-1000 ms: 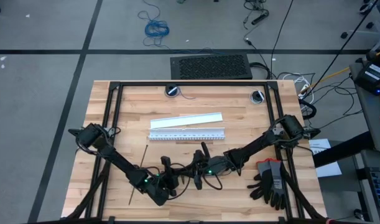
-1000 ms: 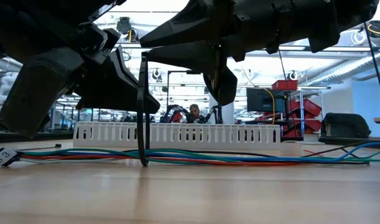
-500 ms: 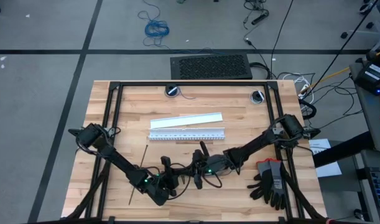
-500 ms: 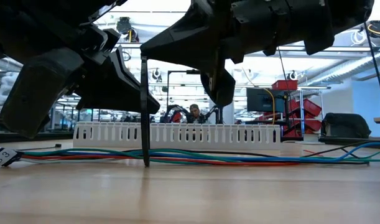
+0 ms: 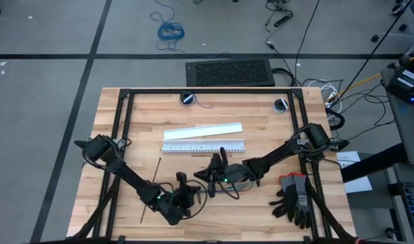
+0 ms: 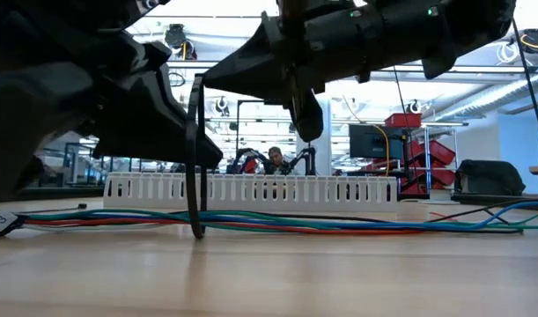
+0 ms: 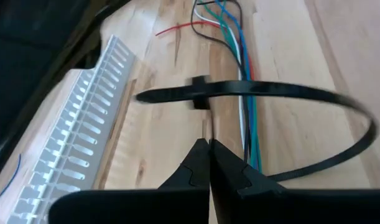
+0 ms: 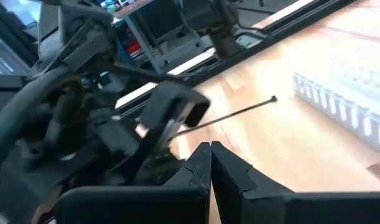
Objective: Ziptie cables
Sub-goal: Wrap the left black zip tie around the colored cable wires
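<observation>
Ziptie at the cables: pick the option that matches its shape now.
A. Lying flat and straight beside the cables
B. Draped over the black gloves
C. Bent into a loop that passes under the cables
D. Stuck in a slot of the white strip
C: in the left wrist view the ziptie curves round in a loop through its head, over and under the cables; the low view shows it standing as a hoop.

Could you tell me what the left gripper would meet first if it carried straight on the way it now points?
Probably the looped thin black plastic ziptie just ahead of the shut left gripper; the thin blue, green, red and white cables lie beyond on the table. Depth is uncertain.
</observation>
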